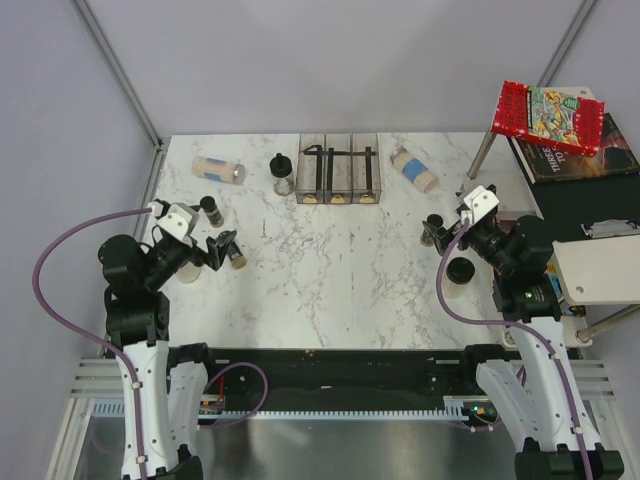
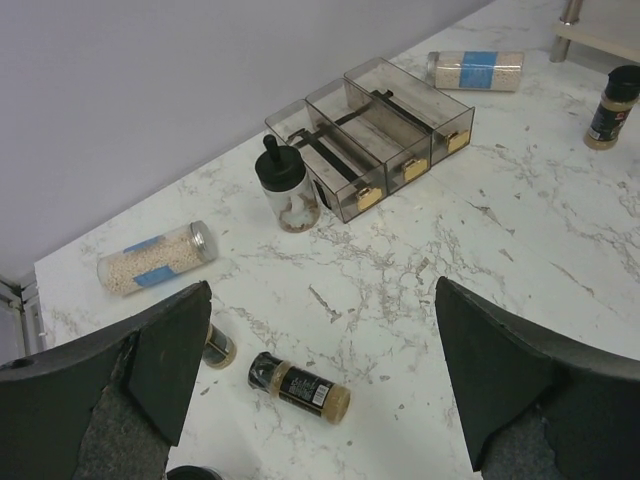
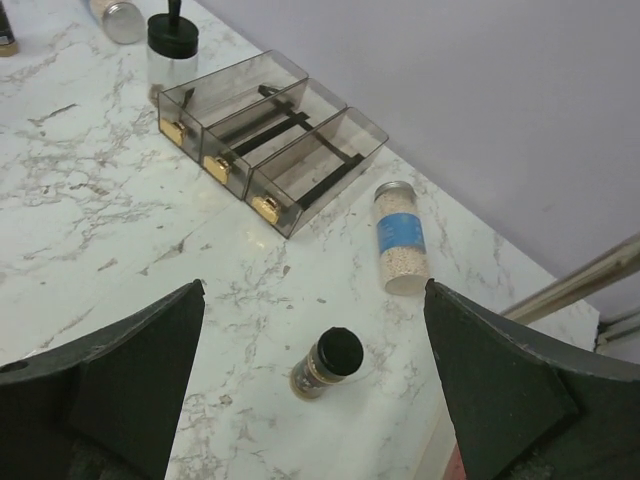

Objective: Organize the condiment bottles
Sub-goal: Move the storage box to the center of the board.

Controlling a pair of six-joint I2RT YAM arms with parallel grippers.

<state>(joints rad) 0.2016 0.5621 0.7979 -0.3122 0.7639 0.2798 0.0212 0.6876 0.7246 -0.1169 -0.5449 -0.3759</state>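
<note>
Both grippers stand open and hold nothing. My left gripper (image 1: 222, 243) (image 2: 322, 300) hovers over a brown spice bottle (image 2: 298, 384) (image 1: 238, 256) lying on its side. A second spice bottle (image 2: 218, 346) (image 1: 211, 208) is half hidden behind the left finger. A blue-labelled bottle (image 2: 155, 259) (image 1: 218, 169) lies at the far left, and a black-lidded jar (image 2: 283, 183) (image 1: 283, 172) stands by the rack. My right gripper (image 1: 445, 225) (image 3: 314, 295) hangs above an upright spice bottle (image 3: 328, 364) (image 1: 433, 232). Another blue-labelled bottle (image 3: 400, 238) (image 1: 414, 169) lies beyond it. A black-lidded jar (image 1: 459, 272) stands near the right arm.
The clear three-compartment rack (image 1: 339, 168) (image 2: 375, 130) (image 3: 270, 140) with black bars sits at the back centre of the marble table (image 1: 340, 290). A side shelf with a red box (image 1: 550, 115) and books stands at the right, its metal leg (image 1: 481, 155) by the table corner.
</note>
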